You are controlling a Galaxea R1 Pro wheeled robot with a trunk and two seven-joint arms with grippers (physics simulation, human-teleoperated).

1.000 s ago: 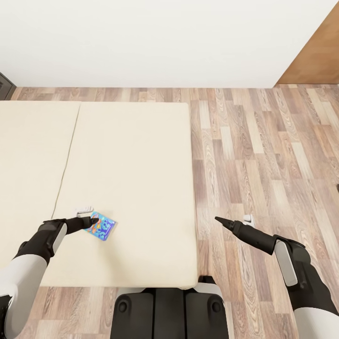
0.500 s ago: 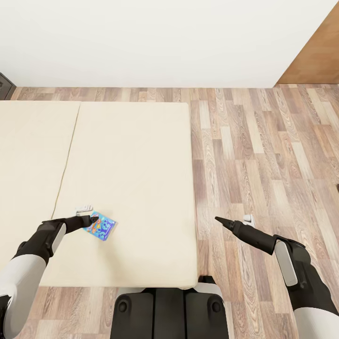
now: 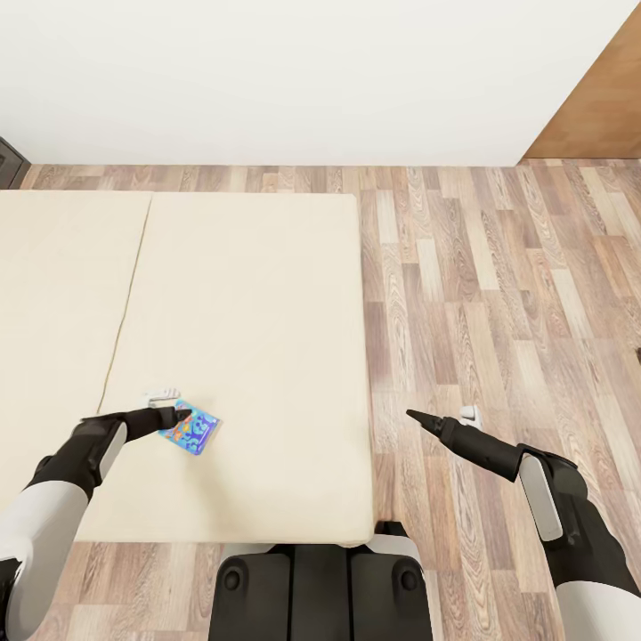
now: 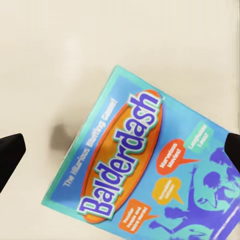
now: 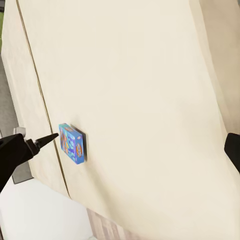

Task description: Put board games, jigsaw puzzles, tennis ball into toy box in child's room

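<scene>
1. My left gripper hangs over the near part of the bed, its fingers spread apart, both of them dark.
2. The blue board game lies flat on the beige mattress, just at my left gripper's fingertips; I cannot tell whether a finger touches its edge.
3. In my left wrist view the blue board game reads "Balderdash" in purple letters on an orange oval, and the box sits tilted between my two dark fingertips, which stand well apart at either side of the picture and hold nothing.
4. My right gripper is out over the wood-plank floor, beside the right edge of the bed, with its two dark fingers apart and nothing between them.
5. My right wrist view looks across the bed and catches the blue board game with the left gripper's dark finger pointing at its side.
6. A seam runs down the mattress to the left of the game.
7. A white wall stands behind the bed, and my dark base shows at the bed's near edge.
</scene>
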